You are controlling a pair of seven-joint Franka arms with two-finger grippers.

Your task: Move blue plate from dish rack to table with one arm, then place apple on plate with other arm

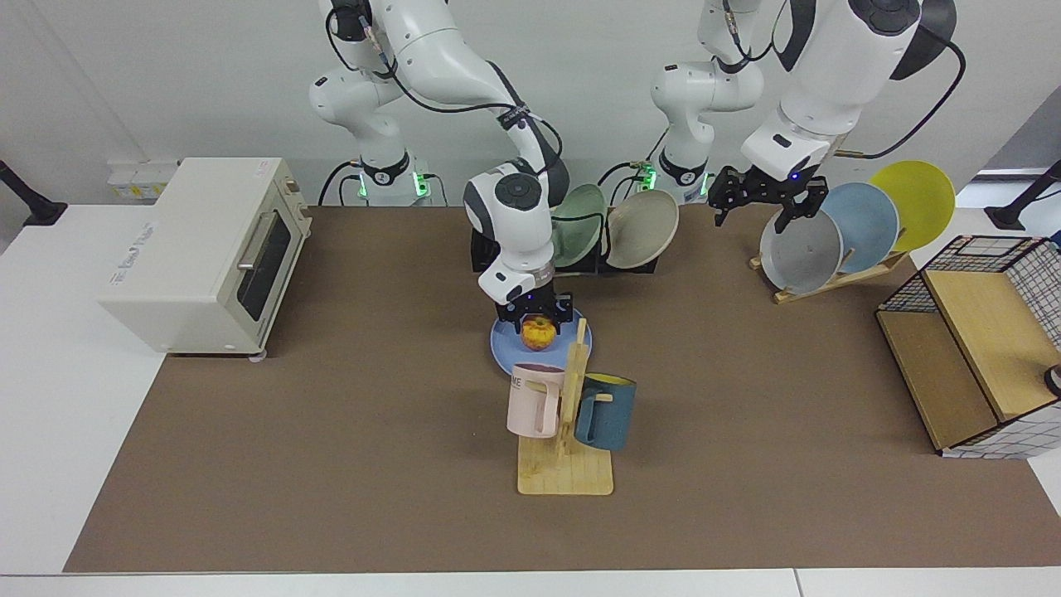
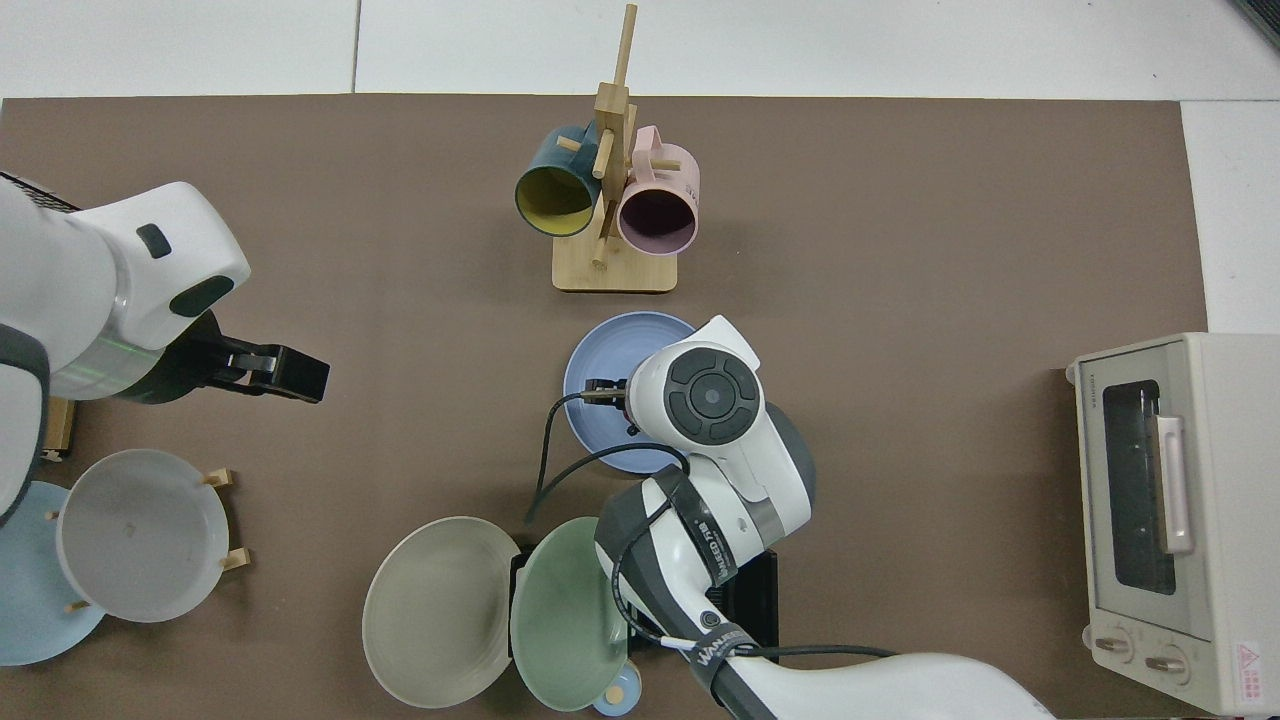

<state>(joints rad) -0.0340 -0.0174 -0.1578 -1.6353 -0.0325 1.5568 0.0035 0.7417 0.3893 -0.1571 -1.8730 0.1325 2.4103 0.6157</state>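
While the right hand (image 1: 537, 319) points straight down over the blue plate (image 1: 507, 349), its fingers are opening to release the apple (image 1: 537, 332), yellow with a red blush. The left hand (image 1: 767, 201), fingers spread wide, hangs raised above the grey plate (image 1: 797, 252). The blue plate lies flat on the brown table (image 1: 331, 431), between the dish rack (image 2: 757, 600) and mug tree (image 1: 572, 414).

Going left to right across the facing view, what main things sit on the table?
Toaster oven → blue plate holding the apple → slanted wooden stand with grey, pale blue and yellow plates → wire basket.
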